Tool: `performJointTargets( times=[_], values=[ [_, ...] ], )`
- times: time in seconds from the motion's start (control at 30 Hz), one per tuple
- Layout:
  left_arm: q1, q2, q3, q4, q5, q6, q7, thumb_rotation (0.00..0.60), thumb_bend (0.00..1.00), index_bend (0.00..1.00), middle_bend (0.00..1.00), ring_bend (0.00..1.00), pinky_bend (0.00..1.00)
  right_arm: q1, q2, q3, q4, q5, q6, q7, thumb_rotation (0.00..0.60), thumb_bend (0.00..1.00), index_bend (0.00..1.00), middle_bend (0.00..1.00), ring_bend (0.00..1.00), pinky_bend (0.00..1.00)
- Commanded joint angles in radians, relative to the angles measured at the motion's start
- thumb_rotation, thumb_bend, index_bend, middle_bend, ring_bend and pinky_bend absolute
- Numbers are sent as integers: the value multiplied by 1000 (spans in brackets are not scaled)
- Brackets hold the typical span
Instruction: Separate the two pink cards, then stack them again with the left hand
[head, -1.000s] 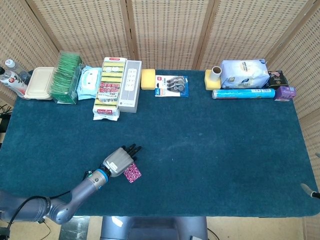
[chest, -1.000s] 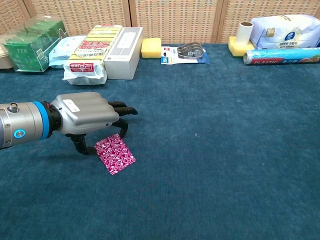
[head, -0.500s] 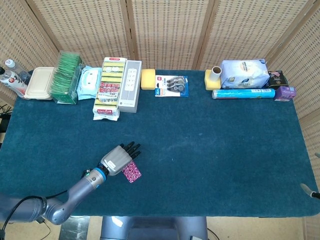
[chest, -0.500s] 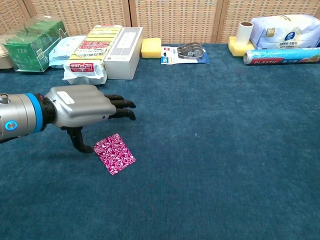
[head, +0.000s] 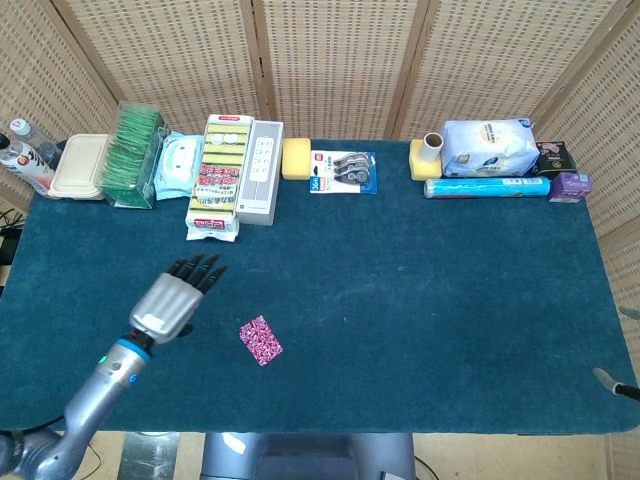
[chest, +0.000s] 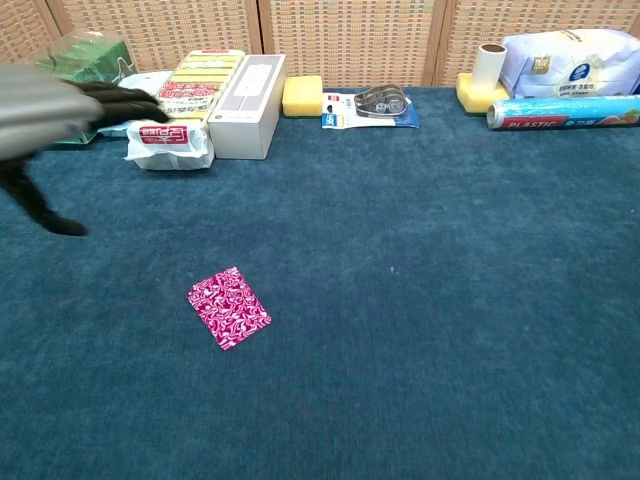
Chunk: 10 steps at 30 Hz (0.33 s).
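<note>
The pink patterned cards (head: 261, 340) lie flat on the blue table cloth as a single stack (chest: 229, 307); only one outline shows. My left hand (head: 175, 299) is raised above the cloth to the left of the cards, apart from them, fingers stretched out and holding nothing. In the chest view the left hand (chest: 55, 115) is blurred at the upper left. At the far right edge of the head view only a thin tip of the right hand (head: 612, 381) shows.
A row of goods lines the back edge: green tea box (head: 130, 155), wipes pack (head: 178, 165), sponge pack (head: 219, 176), white box (head: 260, 172), yellow sponge (head: 296, 158), tape pack (head: 343, 171), plastic wrap roll (head: 486, 187), white bag (head: 488, 146).
My left hand has lifted off the cards and swung away to the left and up, its fingers spreading. The cards stay where they were.
</note>
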Motion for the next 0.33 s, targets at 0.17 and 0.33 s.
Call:
performJointTargets(
  times=[0.17,0.33],
  values=[
    [249,74,100,62,257,273,-231,600,74,0,0,0,117,4,-27,5,2,1,18,-70,600,0,205,19,0,0],
    [366,29,119,171,376,417,-360,600,74,0,0,0,104,-6,-51,20,4,30,62,-174,600,0,211,20,0,0]
  ],
)
